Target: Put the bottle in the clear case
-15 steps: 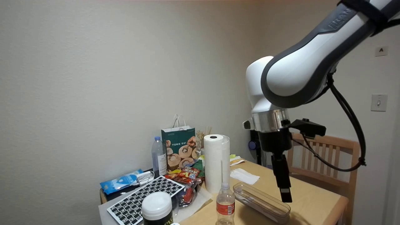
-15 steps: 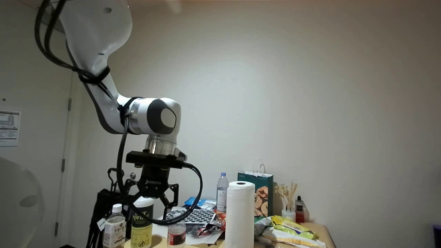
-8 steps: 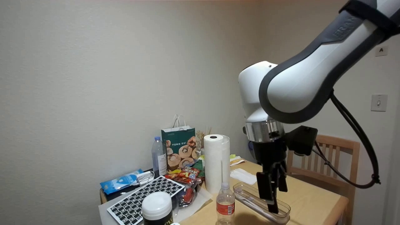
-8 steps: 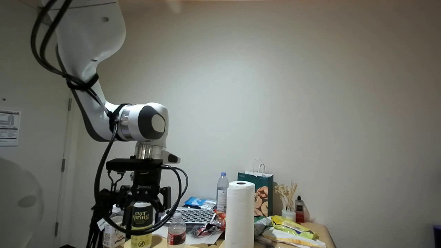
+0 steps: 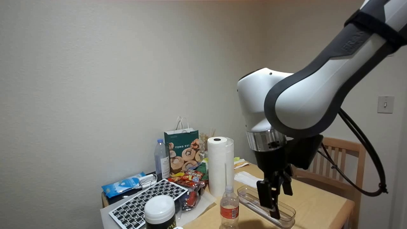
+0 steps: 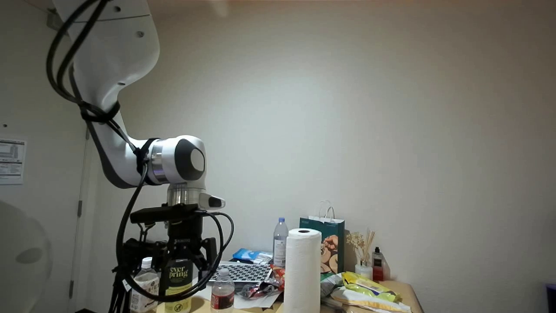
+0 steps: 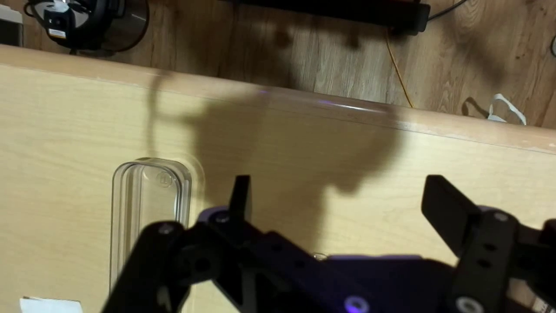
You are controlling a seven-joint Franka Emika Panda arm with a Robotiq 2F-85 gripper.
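The bottle [image 5: 229, 203], clear with a red label, stands upright on the table; it also shows in an exterior view [image 6: 223, 290]. The clear case [image 5: 248, 206] lies on the table beside the bottle, to its right in that view. In the wrist view the clear case [image 7: 115, 221] is left of the jaws, partly hidden by the left finger. My gripper [image 7: 336, 184] is open with nothing between its fingers, above the table. In an exterior view the gripper [image 5: 272, 205] overlaps the case. A small clear rim shows at the gripper body's edge in the wrist view; I cannot tell if it is the bottle.
A paper towel roll [image 5: 217, 168] stands behind the bottle. A white-lidded container [image 5: 160, 211] and a gridded tray [image 5: 149, 202] are at its left. A yellow container [image 6: 178, 300] and a white-capped bottle [image 6: 145, 289] stand near the arm. The table edge [image 7: 260, 95] crosses the wrist view.
My gripper has moved lower and its wrist has turned. It stays open in the latest views. The bottle and the clear case have not moved.
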